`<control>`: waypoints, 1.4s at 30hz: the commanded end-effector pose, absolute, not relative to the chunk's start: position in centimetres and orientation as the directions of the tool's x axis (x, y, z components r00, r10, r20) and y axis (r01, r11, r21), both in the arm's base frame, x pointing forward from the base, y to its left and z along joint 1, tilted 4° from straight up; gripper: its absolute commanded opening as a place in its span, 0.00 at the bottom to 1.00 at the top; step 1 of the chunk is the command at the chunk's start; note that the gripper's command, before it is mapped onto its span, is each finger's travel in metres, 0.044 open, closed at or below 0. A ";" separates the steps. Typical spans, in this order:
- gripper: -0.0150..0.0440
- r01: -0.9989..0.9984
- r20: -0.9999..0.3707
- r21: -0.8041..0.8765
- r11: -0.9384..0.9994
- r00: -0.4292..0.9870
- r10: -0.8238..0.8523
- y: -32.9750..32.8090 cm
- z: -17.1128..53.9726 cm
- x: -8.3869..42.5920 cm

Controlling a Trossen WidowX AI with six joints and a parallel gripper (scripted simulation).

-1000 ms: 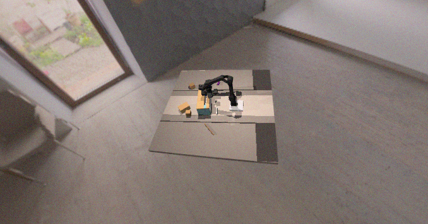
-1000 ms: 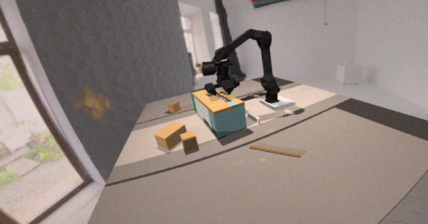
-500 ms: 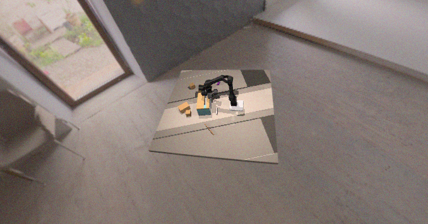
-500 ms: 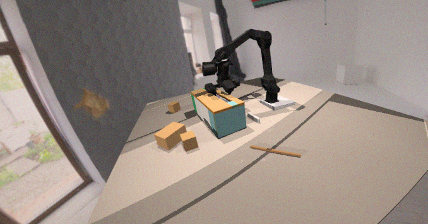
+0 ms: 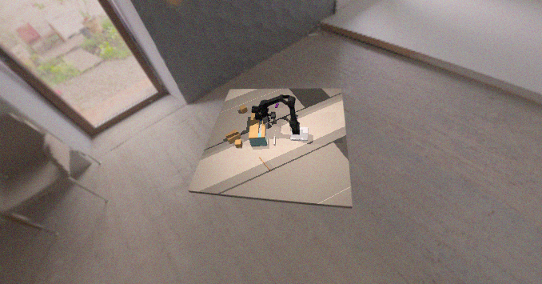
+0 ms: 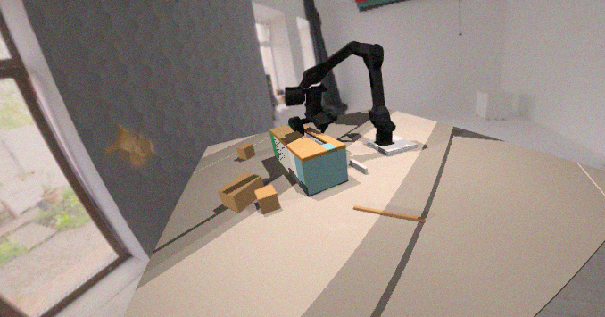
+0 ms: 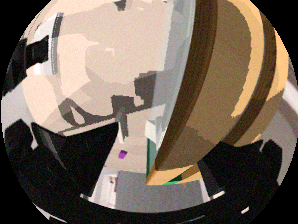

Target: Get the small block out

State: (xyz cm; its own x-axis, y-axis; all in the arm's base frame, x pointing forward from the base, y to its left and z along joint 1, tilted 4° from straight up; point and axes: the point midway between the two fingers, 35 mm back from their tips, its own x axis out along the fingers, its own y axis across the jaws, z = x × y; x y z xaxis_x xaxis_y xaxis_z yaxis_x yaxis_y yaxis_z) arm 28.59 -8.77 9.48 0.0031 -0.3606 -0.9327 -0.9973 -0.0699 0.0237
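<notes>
The box stands upright, with a teal end, an orange slotted top and a green far end. Its clear front panel shows edge-on in the wrist view. My gripper is open and empty, pointing down close over the box top toward the far end, with one finger on each side of the clear panel's line. A small purple block lies on the table past the far end, outside the box. The shelf and anything on it cannot be made out.
Brown cartons and small cubes lie on the box's back side. A white bar lies between the box and my base. An orange stick lies beyond the teal end.
</notes>
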 end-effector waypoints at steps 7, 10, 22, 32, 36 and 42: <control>0.93 -0.997 -0.932 0.026 -0.074 0.003 -0.363 -9.9 9.5 28.7; 0.93 -0.997 -0.932 0.026 -0.074 0.003 -0.363 -10.2 9.5 28.7; 0.93 -0.997 -0.931 0.026 -0.074 0.003 -0.364 -11.4 9.6 28.8; 0.93 -0.997 -0.931 0.026 -0.074 0.003 -0.365 -12.4 9.6 28.9; 0.93 -0.997 -0.931 0.026 -0.074 0.003 -0.365 -12.8 9.6 29.0; 0.93 -0.997 -0.931 0.026 -0.074 0.003 -0.365 -13.4 9.6 29.0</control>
